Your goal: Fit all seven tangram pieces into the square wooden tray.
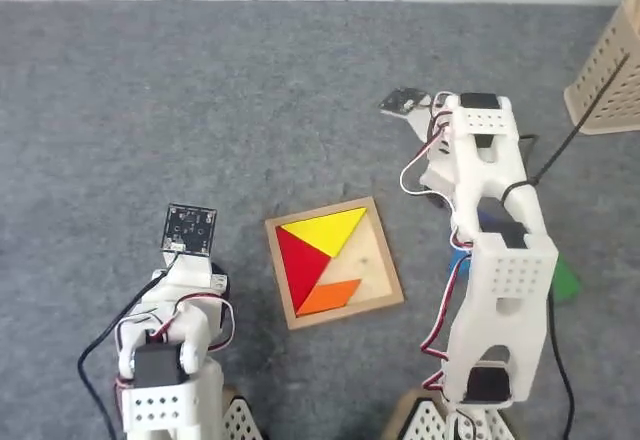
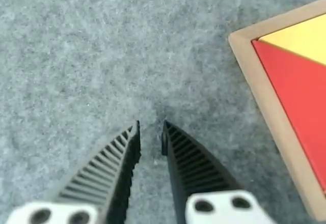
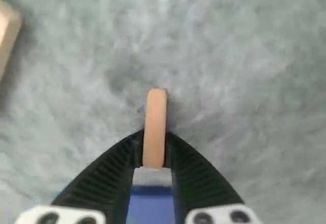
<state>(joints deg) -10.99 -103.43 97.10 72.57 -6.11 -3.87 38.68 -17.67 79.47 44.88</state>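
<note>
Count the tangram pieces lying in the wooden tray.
3 in the tray: yellow triangle at the far side, red triangle at the left, orange piece at the near edge. Nothing covers the tray.

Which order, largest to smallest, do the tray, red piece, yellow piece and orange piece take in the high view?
1. Tray
2. Red piece and yellow piece: they look about alike, so I won't rank them.
3. Orange piece

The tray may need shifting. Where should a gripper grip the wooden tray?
Take the wooden tray by the rim nearest the right arm, from above, fingers straddling it: the floor inside is bare there, while the red piece, yellow piece and orange piece likely block the other rims.
</note>
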